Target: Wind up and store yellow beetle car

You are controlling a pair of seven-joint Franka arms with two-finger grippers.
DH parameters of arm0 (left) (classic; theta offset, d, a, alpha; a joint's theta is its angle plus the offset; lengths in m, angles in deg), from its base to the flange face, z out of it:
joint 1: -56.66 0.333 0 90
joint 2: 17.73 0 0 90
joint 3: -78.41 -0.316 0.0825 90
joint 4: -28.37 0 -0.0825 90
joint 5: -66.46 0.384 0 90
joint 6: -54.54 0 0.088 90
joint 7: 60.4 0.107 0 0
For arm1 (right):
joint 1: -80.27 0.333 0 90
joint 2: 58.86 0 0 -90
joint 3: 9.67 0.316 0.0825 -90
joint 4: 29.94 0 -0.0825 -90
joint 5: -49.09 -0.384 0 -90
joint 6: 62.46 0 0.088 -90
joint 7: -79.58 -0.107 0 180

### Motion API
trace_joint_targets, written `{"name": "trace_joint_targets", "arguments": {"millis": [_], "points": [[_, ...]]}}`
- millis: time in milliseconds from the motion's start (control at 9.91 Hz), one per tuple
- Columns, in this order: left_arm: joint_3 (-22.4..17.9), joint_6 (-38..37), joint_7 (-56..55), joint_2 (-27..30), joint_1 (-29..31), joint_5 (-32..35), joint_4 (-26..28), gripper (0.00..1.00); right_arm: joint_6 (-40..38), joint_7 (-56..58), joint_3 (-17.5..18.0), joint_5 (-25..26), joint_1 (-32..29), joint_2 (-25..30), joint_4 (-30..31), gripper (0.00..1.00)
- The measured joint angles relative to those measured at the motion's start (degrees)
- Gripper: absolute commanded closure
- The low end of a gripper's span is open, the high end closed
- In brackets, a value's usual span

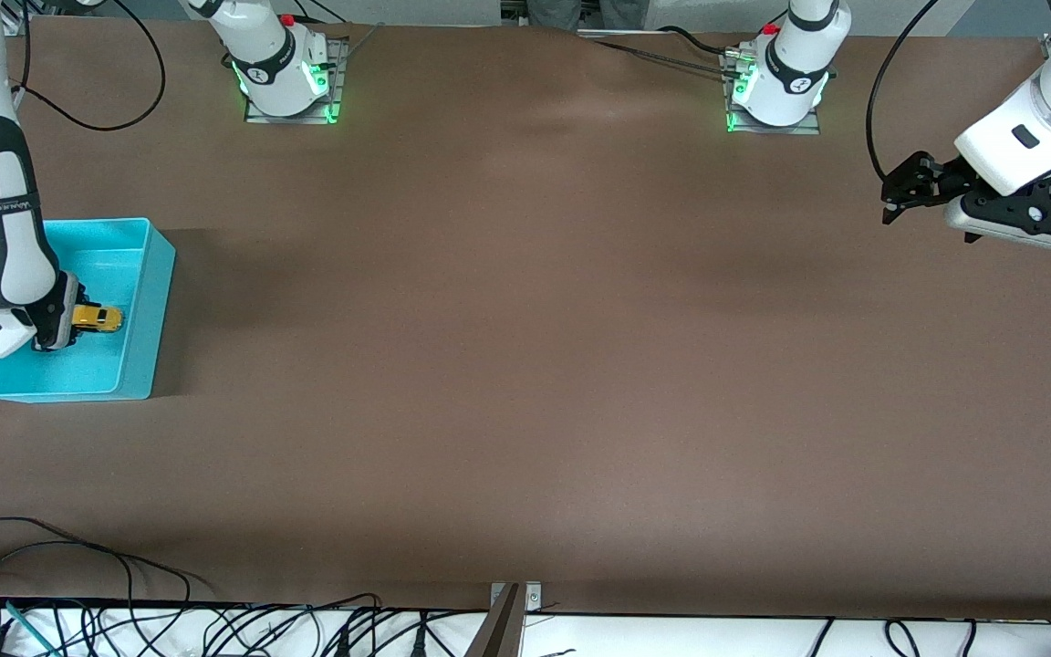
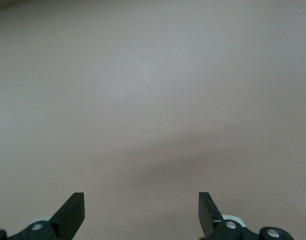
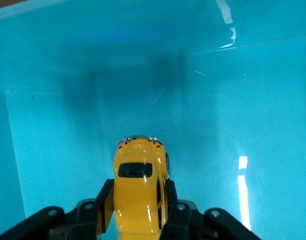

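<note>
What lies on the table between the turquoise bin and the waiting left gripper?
Nothing: the front view shows only bare brown table between the turquoise bin and the left gripper.

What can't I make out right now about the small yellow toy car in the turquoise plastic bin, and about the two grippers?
- Small yellow toy car: the right gripper, shut on it, covers its flanks in the right wrist view; whether its wheels touch the turquoise plastic bin floor is hidden.
- Front view: the right arm covers one end of the car.
- Left gripper: open over bare table; the left wrist view's edge cuts off all but its fingers.
</note>
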Motion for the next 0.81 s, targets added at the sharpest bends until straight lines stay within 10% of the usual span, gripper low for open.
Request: {"name": "trace_joint_targets", "arguments": {"millis": [101, 202, 807], "points": [[0.0, 0.0, 0.0, 0.0, 0.0, 0.0, 0.0, 0.0, 0.0, 0.0, 0.0, 0.0, 0.0, -0.03, -0.02, 0.06], [0.0, 0.0, 0.0, 0.0, 0.0, 0.0, 0.0, 0.0, 0.0, 0.01, 0.01, -0.18, 0.0, -0.05, -0.07, 0.01], [0.0, 0.0, 0.0, 0.0, 0.0, 0.0, 0.0, 0.0, -0.88, 0.09, 0.22, -1.62, 0.1, -0.05, -2.65, 0.01]]}}
